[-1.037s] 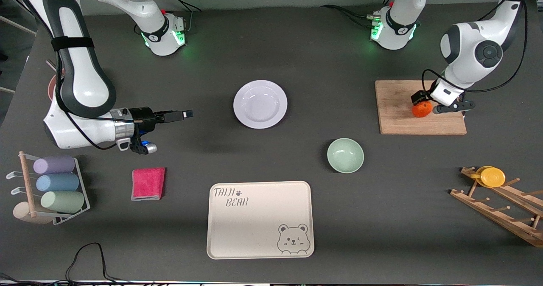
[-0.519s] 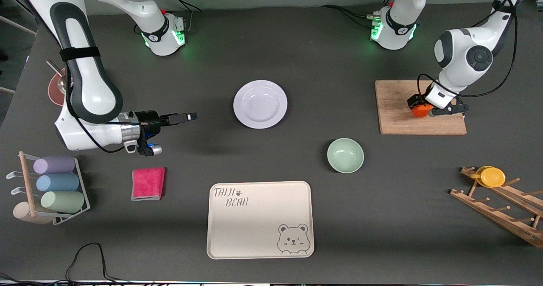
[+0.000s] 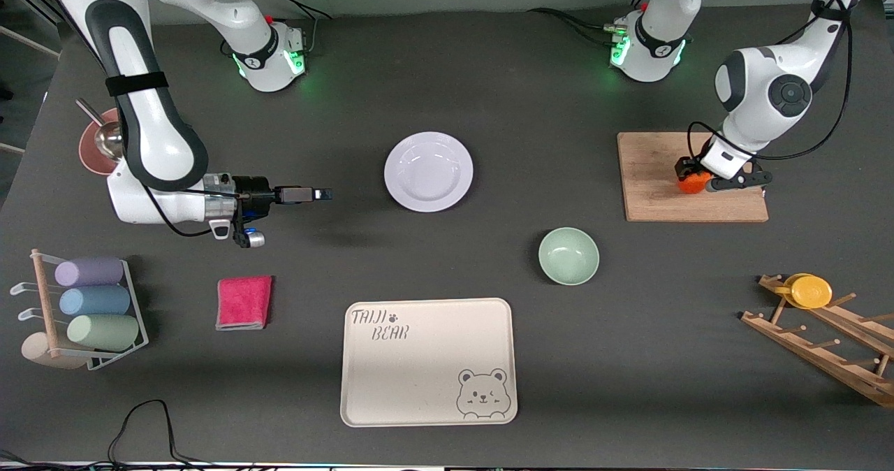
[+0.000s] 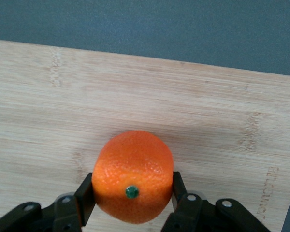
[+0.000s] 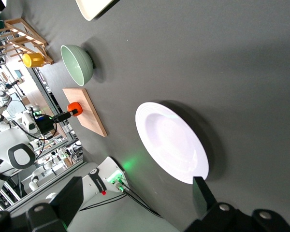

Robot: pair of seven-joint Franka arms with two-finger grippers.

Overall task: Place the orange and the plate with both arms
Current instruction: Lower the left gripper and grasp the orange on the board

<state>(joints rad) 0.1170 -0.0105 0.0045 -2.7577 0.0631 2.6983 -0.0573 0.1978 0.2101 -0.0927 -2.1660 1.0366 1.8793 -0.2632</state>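
The orange (image 3: 691, 184) sits on a wooden cutting board (image 3: 653, 195) at the left arm's end of the table. My left gripper (image 3: 700, 178) is down on it, with its fingers pressed against both sides of the orange (image 4: 133, 176) in the left wrist view. The white plate (image 3: 428, 171) lies mid-table. My right gripper (image 3: 323, 193) is open and empty. It is held tilted well above the table, beside the plate toward the right arm's end, and points at it. The plate (image 5: 171, 142) shows ahead of its spread fingers.
A pale green bowl (image 3: 568, 256) and a beige bear tray (image 3: 428, 363) lie nearer the camera than the plate. A pink cloth (image 3: 244, 302) and a cup rack (image 3: 84, 310) are at the right arm's end. A wooden rack holds a yellow cup (image 3: 810, 291).
My left gripper has come down and closed its fingers on the orange. My right gripper has moved along the table toward the plate.
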